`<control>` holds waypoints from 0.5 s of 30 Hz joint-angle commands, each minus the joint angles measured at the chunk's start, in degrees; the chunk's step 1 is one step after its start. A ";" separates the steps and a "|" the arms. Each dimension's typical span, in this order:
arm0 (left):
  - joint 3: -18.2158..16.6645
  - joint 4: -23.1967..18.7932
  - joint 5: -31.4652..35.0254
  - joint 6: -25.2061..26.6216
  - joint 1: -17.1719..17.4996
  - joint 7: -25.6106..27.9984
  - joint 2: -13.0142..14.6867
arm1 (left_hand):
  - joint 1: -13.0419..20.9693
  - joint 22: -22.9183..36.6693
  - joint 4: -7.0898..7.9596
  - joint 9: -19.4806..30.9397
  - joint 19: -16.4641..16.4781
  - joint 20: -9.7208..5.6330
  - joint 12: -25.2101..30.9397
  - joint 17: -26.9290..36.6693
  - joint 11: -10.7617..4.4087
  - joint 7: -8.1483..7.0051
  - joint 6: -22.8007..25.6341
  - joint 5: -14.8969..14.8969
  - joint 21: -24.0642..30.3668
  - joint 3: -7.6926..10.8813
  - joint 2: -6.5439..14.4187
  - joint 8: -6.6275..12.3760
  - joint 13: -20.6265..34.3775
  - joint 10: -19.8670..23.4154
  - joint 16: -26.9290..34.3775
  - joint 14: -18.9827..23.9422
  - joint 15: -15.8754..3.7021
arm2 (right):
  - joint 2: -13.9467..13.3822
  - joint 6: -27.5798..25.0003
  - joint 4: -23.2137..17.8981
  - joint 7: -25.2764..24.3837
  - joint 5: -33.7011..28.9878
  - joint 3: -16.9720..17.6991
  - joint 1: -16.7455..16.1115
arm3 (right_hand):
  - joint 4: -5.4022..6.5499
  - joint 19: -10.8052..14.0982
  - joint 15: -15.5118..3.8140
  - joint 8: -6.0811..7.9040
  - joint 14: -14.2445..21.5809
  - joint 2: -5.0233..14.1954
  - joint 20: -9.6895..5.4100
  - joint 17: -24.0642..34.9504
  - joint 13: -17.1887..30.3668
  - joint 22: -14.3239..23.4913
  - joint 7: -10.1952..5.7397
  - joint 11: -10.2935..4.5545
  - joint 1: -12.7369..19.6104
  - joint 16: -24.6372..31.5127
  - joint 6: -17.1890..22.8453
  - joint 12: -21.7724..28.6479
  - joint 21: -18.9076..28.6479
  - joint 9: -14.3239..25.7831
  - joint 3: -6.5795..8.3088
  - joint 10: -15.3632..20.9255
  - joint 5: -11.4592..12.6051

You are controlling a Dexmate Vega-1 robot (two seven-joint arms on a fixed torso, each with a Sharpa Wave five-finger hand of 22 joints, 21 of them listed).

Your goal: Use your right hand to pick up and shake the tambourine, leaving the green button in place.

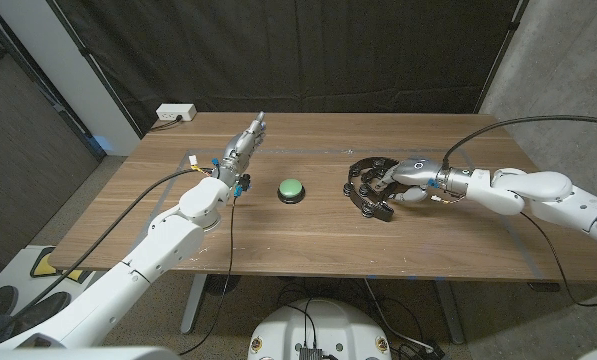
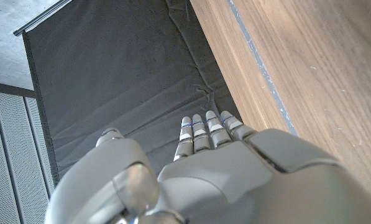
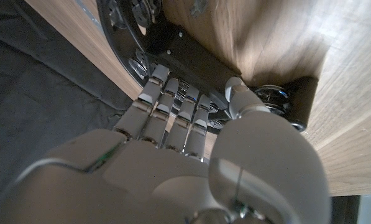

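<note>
- Wooden table [image 1: 308, 245]: brown plank top, seen from the head view; pale strip along one edge in the left wrist view.
- Black curtain [image 1: 308, 50]: hanging behind the table's far edge, creased.
- Right arm [image 1: 538, 192]: white, reaching in from the right side over the table, black cable looping above.
- Left arm [image 1: 168, 235]: white, stretched across the left part of the table, cable trailing alongside.
- Tambourine [image 1: 370, 185]: black frame with metal jingles, on the table right of centre, just right of the green button; whether lifted off the wood cannot be told.
- Right hand [image 1: 403, 185]: on the tambourine's right rim, fingers [image 3: 173, 102] over the frame and thumb beside a jingle, not yet closed on the rim.
- Left hand [image 1: 240, 150]: over the left part of the table, well apart from the tambourine, fingers straight and pressed together, holding nothing.
- Green button [image 1: 291, 189]: round, on a dark base, on the table between the two hands, touched by neither.
- White power strip [image 1: 176, 114]: at the table's far left corner.
</note>
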 commanded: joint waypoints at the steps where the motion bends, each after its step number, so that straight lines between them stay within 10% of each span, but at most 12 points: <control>1: -0.29 0.47 -0.45 -0.41 0.40 -0.09 -0.09 | 0.06 0.19 -0.13 0.12 0.58 -0.01 -0.29 0.29 -0.20 -0.10 0.42 0.09 -0.11 -0.24 -0.11 -0.15 0.29 0.44 -0.18 0.32 0.12 | 0.80 0.48 1.06 0.51 -0.46 -1.37 1.02 | 0.22 0.06 -8.52 0.31 -0.26 0.01 -9.05 0.09 0.14 0.06 -0.13 -0.06 0.58 -0.11 0.49 0.19 -0.15 0.14 0.22 0.69 -0.13; 15: -0.16 0.78 -0.79 -0.22 0.34 -0.41 -0.03 | 0.11 0.19 -0.13 0.12 0.63 0.00 -0.38 0.30 -0.21 -0.08 0.46 -0.04 -0.20 -0.34 -0.06 -0.24 0.30 0.42 -0.21 0.37 0.18 | 1.24 0.04 2.27 0.91 -0.73 -2.45 1.48 | 0.38 0.19 -8.93 0.22 -0.22 0.16 -9.11 0.07 0.14 0.01 -0.10 -0.05 0.67 -0.08 0.43 0.10 -0.22 0.15 0.19 0.65 -0.12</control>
